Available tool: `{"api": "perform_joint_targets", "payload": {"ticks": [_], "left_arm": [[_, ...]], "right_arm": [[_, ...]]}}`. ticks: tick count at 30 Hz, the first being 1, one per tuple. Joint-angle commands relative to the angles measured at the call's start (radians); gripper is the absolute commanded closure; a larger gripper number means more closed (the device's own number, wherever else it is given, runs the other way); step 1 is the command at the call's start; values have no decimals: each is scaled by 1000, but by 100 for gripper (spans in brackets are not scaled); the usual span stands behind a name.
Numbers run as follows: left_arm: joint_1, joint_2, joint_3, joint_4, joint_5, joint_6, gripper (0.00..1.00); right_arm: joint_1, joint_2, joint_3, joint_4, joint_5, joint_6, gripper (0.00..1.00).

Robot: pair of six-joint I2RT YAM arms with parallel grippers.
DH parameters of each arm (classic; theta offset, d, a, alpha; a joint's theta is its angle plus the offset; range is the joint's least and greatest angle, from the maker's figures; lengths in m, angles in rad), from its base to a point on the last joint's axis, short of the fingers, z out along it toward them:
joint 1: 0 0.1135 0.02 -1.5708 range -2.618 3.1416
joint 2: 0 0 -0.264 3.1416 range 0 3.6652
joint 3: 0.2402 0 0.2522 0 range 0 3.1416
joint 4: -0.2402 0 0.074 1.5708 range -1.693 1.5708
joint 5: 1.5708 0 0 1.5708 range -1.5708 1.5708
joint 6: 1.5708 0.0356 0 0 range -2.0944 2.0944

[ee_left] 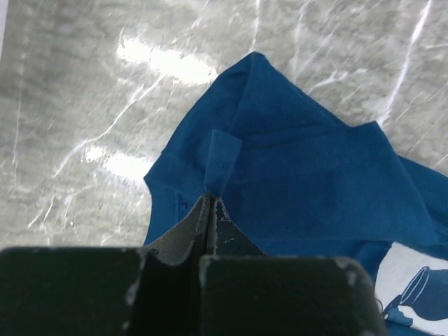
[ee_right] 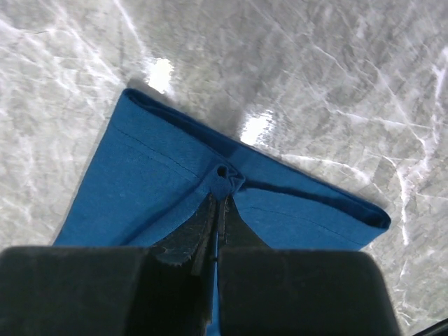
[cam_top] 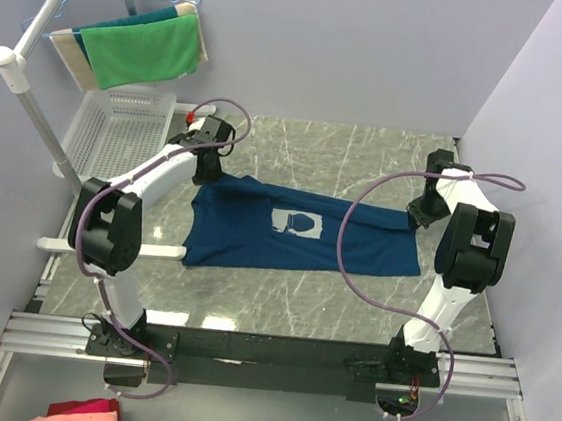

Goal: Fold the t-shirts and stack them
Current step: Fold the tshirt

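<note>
While flat on roomy table (cam_top: 357,158), t-shirt (cam_top: 298,238) edges tight within left claw (ee_left: 211,201) and right claw (ee_right: 222,190).

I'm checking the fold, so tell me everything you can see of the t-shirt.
The t-shirt is navy blue, soft cotton-like knit, with a pale print on its chest. It lies mostly flat, lengthwise across the marble table, wrinkled at its left end. The left gripper pinches a fold there; the right gripper pinches the stitched hem.
</note>
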Motion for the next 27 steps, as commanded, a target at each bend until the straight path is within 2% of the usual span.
{"api": "perform_joint_targets", "payload": {"ticks": [1, 15, 27], "left_arm": [[-1, -89, -21, -12, -39, -40, 99], [-1, -175, -56, -30, -74, -72, 99], [1, -212, -131, -87, -25, -90, 99]], "right_arm": [[-17, -68, -19, -5, 61, 29, 100], [-26, -85, -50, -4, 70, 44, 100], [-32, -77, -72, -14, 87, 40, 100]]}}
